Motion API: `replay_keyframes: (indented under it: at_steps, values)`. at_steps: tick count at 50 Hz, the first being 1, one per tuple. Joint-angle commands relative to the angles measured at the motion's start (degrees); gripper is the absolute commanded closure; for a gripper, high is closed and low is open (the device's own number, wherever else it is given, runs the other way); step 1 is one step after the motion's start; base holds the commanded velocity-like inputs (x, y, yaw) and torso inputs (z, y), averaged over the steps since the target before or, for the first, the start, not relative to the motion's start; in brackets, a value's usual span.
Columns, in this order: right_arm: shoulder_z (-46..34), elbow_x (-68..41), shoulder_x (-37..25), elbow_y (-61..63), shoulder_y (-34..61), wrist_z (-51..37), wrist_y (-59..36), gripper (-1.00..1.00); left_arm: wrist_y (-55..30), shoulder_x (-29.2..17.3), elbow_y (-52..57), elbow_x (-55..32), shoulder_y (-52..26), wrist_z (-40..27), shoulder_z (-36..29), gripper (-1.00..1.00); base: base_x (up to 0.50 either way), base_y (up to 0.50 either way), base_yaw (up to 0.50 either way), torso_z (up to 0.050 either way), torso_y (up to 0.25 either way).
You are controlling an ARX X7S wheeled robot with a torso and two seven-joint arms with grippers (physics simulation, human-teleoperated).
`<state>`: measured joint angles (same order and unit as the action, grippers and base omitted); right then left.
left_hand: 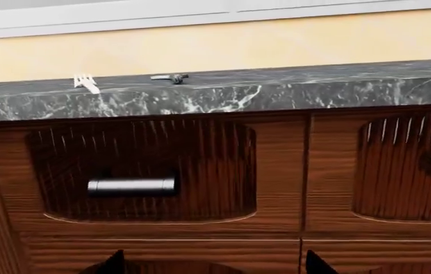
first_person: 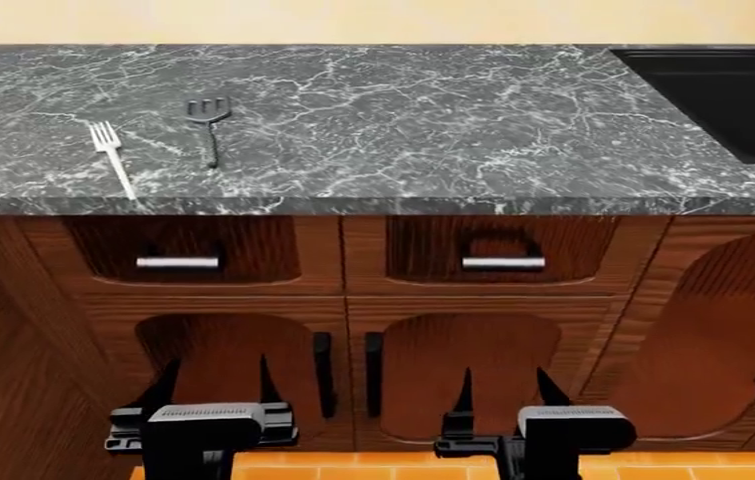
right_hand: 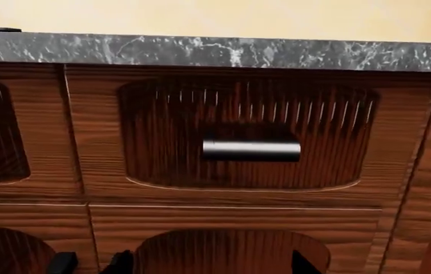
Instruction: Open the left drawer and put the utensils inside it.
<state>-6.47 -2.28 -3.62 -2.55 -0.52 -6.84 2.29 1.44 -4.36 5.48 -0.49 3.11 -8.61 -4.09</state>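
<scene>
On the dark marble counter lie the white fork and grey spatula, side by side. Below them the left drawer is shut, its silver handle well above both grippers. Left gripper and right gripper hang low with fingers spread, holding nothing.

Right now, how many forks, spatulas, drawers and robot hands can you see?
Forks: 1, the fork
Spatulas: 1, the spatula
Drawers: 2, the left drawer and right drawer, both shut
Hands: 2, the left hand and right hand, both open
Total: 6
</scene>
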Motion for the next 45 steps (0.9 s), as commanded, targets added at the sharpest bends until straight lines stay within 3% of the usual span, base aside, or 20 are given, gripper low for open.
replay_keyframes:
  at_steps: [1,8,23,45]
  values:
    - [-1.15,-1.04,-1.04,2.29,-2.09,-1.09,0.28,-1.0,-0.4,-0.82,0.65,-0.35,-0.21,-1.47,-0.8,-1.0,0.29,0.5,0.0,0.0,0.0]
    - [-1.59,-1.27,-1.72,4.12,-4.32,-1.87,0.76,-1.0,1.05,-0.97,0.19,-1.44,-0.61,-1.73,-1.13,-1.0,0.29,0.39,0.0,0.0,0.0]
    - [-2.5,-2.71,-2.67,6.52,-6.5,-2.83,1.37,-1.0,1.58,-2.08,-0.09,-2.31,-0.26,-2.75,-2.18,-1.0,0.34,0.03,0.0,0.0,0.0]
    - [-2.83,-4.62,-3.3,7.31,-7.02,-2.95,1.5,-1.0,0.36,-2.5,0.02,-2.1,-0.38,-4.74,-2.25,-1.0,0.0,0.0,0.0,0.0,0.0]
